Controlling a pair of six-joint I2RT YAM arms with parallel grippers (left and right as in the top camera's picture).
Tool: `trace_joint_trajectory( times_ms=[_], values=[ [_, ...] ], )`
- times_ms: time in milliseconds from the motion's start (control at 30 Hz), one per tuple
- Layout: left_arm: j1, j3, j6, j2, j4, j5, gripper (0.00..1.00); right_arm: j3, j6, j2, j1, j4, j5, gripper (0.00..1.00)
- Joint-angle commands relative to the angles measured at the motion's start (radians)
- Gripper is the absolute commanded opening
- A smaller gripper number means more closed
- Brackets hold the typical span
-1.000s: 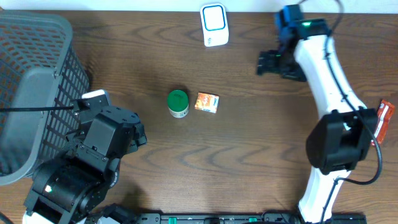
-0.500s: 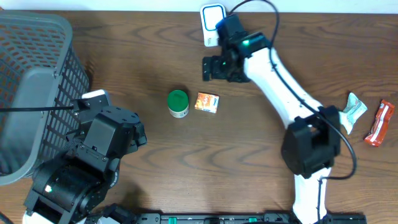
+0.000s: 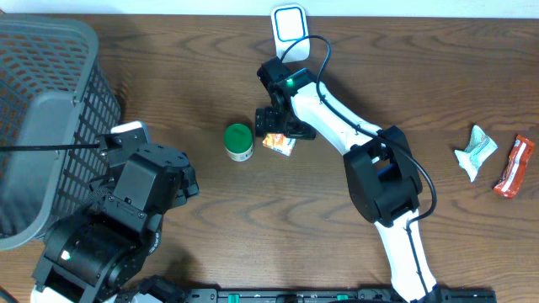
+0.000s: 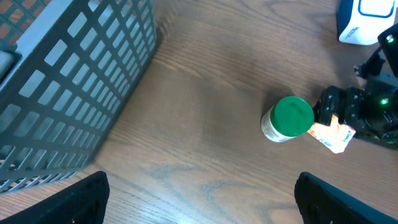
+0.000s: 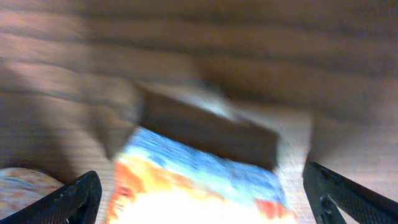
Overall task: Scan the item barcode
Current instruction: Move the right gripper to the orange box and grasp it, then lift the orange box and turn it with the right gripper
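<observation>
Orange box [image 3: 283,145] lies flat on the counter [image 3: 210,219], approx. mid-counter, a bit toward the far edge. Its printed top shows orange, white and a blue band; the right wrist view is blurred, so no barcode can be made out. Right fingers [image 5: 68,199] sit directly over the box's far-left part, spread wide, w/ the box between the two tips. Can't tell whether they touch it.

Green-lidded jar [image 3: 240,140] stands upright just left of the box, very close; contact unclear. White scanner [image 3: 290,27] w/ a blue-framed face is at the far edge, behind the box and apart from it.

Left fingers [image 4: 74,199] are also wide apart, holding nothing, above bare counter near the front-left, well away from the box. Grey mesh basket [image 3: 50,101] fills the far-left side. On the right, well apart, lie a crumpled white-green packet [image 3: 476,151] and a red-orange wrapper [image 3: 514,166], side by side.
</observation>
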Motion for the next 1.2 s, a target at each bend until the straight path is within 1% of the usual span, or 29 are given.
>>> trace_joint_trajectory(
  times_ms=[0,100,133,200,233,300,400,567,667,800,900,1100,1167],
  values=[
    [0.004,0.006,0.005,-0.001,-0.003,-0.016,0.95,0.000,0.104,0.006,0.000,-0.053,0.015,0.99],
    [0.004,0.006,0.006,-0.001,-0.003,-0.016,0.95,0.000,0.149,0.006,0.000,-0.088,0.016,0.99],
    [0.004,0.006,0.005,-0.001,-0.003,-0.016,0.95,0.000,0.158,0.006,0.000,-0.086,0.017,0.97],
    [0.004,0.006,0.006,-0.001,-0.003,-0.016,0.95,0.000,0.187,0.008,0.001,-0.080,0.037,0.91],
    [0.004,0.006,0.006,-0.001,-0.003,-0.016,0.95,0.000,0.185,0.008,0.002,-0.075,0.045,0.85],
    [0.004,0.006,0.006,-0.001,-0.003,-0.016,0.95,0.000,0.184,0.008,0.003,-0.065,0.085,0.78],
    [0.004,0.006,0.005,-0.001,-0.003,-0.016,0.95,0.000,0.171,0.008,0.003,-0.069,0.137,0.71],
    [0.004,0.006,0.006,-0.001,-0.003,-0.016,0.95,0.001,0.130,0.007,0.002,-0.080,0.135,0.70],
    [0.004,0.006,0.006,-0.001,-0.003,-0.016,0.95,0.005,0.107,-0.002,-0.002,-0.098,0.130,0.64],
    [0.004,0.006,0.006,-0.001,-0.003,-0.016,0.95,0.031,0.050,-0.033,-0.027,-0.171,0.039,0.65],
    [0.004,0.006,0.006,-0.001,-0.003,-0.016,0.95,0.035,0.011,-0.056,-0.050,-0.224,-0.047,0.63],
    [0.004,0.006,0.005,-0.001,-0.003,-0.016,0.95,0.035,-0.059,-0.069,-0.110,-0.329,-0.155,0.60],
    [0.004,0.006,0.005,-0.001,-0.003,-0.016,0.95,0.035,-0.080,-0.069,-0.130,-0.356,-0.162,0.60]
  ],
)
